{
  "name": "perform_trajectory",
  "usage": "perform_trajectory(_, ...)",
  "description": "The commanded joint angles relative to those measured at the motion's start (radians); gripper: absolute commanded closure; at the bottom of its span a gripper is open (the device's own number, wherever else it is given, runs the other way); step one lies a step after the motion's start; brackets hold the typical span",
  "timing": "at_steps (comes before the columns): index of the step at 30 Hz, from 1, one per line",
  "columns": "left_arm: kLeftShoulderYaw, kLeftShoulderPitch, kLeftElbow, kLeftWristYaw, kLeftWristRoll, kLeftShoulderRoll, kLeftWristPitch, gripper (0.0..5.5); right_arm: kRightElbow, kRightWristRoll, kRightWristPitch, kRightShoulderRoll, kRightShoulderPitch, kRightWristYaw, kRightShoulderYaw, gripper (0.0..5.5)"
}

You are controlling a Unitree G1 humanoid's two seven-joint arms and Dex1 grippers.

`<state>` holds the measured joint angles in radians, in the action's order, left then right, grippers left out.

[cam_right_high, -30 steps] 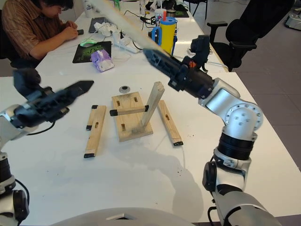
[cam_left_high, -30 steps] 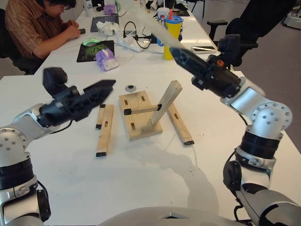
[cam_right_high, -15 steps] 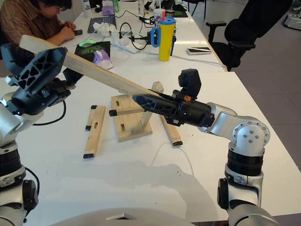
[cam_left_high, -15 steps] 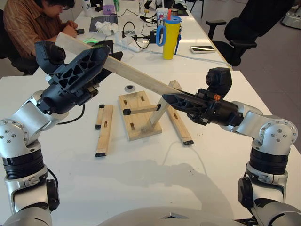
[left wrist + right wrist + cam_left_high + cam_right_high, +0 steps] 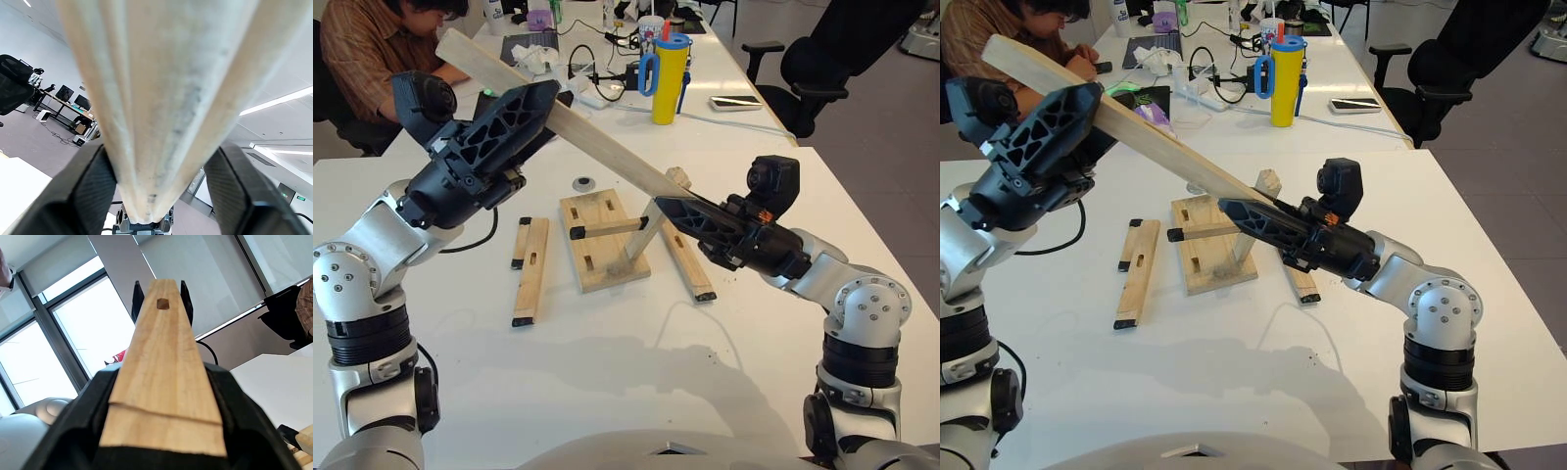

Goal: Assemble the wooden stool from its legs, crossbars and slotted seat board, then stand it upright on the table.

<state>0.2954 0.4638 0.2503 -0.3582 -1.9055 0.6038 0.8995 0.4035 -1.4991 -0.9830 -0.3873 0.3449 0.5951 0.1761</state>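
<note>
A long wooden leg (image 5: 597,137) slants through the air above the table. My left gripper (image 5: 543,98) is shut on its raised far-left part, and my right gripper (image 5: 664,206) is shut on its low end. The wrist views show the leg (image 5: 161,98) (image 5: 164,377) clamped between dark fingers (image 5: 83,196) (image 5: 73,431). Below, the slotted seat board (image 5: 597,264) lies flat. Another leg (image 5: 641,243) stands tilted in it, with a crossbar (image 5: 607,229) sticking out of it to the left. A slotted leg (image 5: 531,272) and a short bar (image 5: 521,242) lie left of the board. One more leg (image 5: 697,274) lies on its right.
A small dark round object (image 5: 584,183) sits just behind the seat board. Farther back stand a yellow bottle (image 5: 669,78), cables and a phone (image 5: 736,102). The near half of the white table (image 5: 607,362) is bare.
My right arm swung the long leg down from high up. My left gripper rose from low and open and closed on the leg's upper part, whose far end has since lifted slightly.
</note>
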Motion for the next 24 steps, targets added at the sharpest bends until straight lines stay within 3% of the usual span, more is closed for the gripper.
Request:
perform_trajectory(1, -0.006, 0.012, 0.015, -0.001, -0.009, 0.02, 0.006, 3.29, 0.006, 0.0, 0.018, -0.019, -0.001, 0.007, -0.006, 3.44)
perform_trajectory(7, 0.003, 0.025, 0.004, 0.0, -0.007, 0.021, -0.006, 3.3, -0.001, -0.006, 0.032, -0.015, 0.0, 0.002, -0.01, 3.44)
perform_trajectory(12, 0.008, 0.042, -0.002, -0.001, -0.003, 0.019, -0.017, 3.3, 0.003, 0.038, 0.027, -0.003, -0.062, 0.008, -0.077, 3.44)
perform_trajectory(13, 0.012, 0.041, -0.006, -0.003, -0.002, 0.026, -0.012, 3.31, 0.0, 0.049, 0.025, -0.013, -0.075, 0.012, -0.087, 3.08)
perform_trajectory(21, 0.122, -0.121, -0.032, -0.087, 0.051, 0.189, 0.098, 3.36, 0.016, 0.269, 0.043, -0.123, -0.188, 0.119, -0.177, 1.82)
perform_trajectory(24, 0.173, -0.235, -0.061, -0.175, 0.138, 0.254, 0.151, 3.43, 0.027, 0.419, 0.097, -0.126, -0.231, 0.123, -0.254, 1.74)
